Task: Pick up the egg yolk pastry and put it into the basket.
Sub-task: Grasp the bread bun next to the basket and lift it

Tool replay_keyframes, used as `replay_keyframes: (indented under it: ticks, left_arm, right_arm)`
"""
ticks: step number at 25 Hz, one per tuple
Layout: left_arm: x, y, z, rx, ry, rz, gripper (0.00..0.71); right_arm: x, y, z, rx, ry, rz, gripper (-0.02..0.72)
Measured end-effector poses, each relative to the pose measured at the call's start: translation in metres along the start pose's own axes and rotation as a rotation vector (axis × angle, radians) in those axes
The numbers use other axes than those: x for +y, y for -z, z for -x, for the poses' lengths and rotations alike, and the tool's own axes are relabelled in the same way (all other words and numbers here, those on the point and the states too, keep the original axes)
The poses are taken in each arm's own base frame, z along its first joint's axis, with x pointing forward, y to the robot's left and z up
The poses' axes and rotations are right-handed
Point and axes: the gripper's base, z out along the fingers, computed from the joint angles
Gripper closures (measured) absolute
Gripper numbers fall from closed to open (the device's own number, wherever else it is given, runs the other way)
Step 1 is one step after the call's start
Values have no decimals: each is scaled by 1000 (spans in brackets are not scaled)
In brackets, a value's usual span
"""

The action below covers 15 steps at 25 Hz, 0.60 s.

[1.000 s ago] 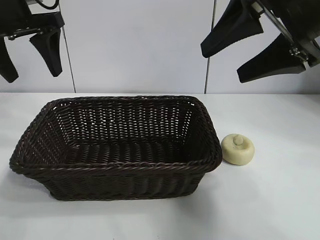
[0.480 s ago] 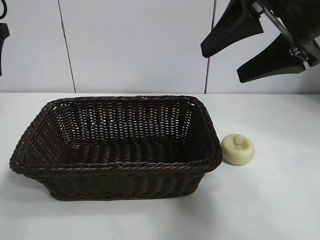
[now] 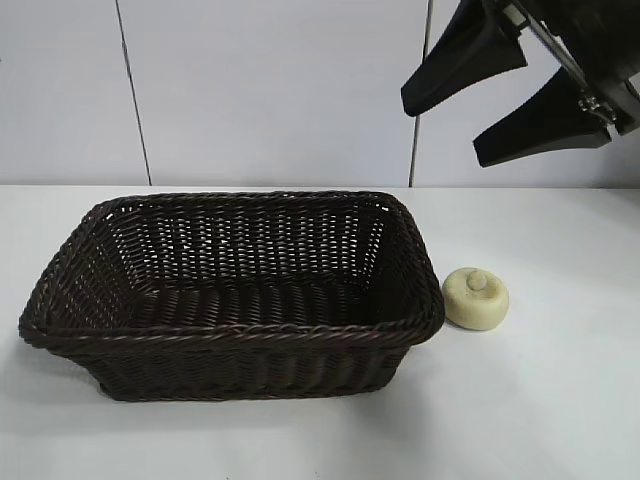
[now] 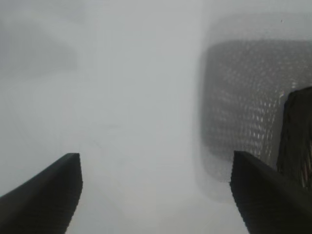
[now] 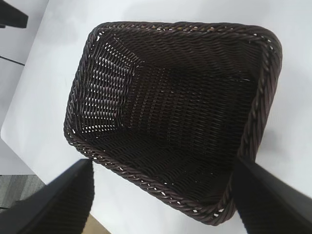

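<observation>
Gone from the exterior view's upper left since a second ago, the left gripper (image 4: pixel 156 195) stands apart, empty. Right gripper (image 3: pixel 458 128), apart, hangs upper right. Egg yolk pastry (image 3: pixel 476 297) sits on the table (image 3: pixel 560 400), just right of the basket (image 3: pixel 230 335).

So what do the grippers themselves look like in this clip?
The right gripper has two matte black, wedge-shaped fingers tapering to blunt tips, fixed to a black mount with a thin metal rail and small screws. The left gripper, seen only in its own wrist view, shows the same plain black tapered fingers. No markings or cables show.
</observation>
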Motion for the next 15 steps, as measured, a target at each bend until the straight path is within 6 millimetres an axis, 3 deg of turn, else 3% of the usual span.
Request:
replay_keyframes:
  ticks: [5, 9, 15]
  left_arm:
    - [-1, 33, -60, -81, 1, 2, 106]
    - [-2, 46, -109, -145, 3, 3, 106]
    - [-4, 38, -174, -231, 6, 1, 106]
  right_arm:
    - [0, 0, 0, 0, 0, 0, 143]
    - [0, 0, 0, 0, 0, 0, 143]
    - [0, 0, -1, 6, 0, 4, 143]
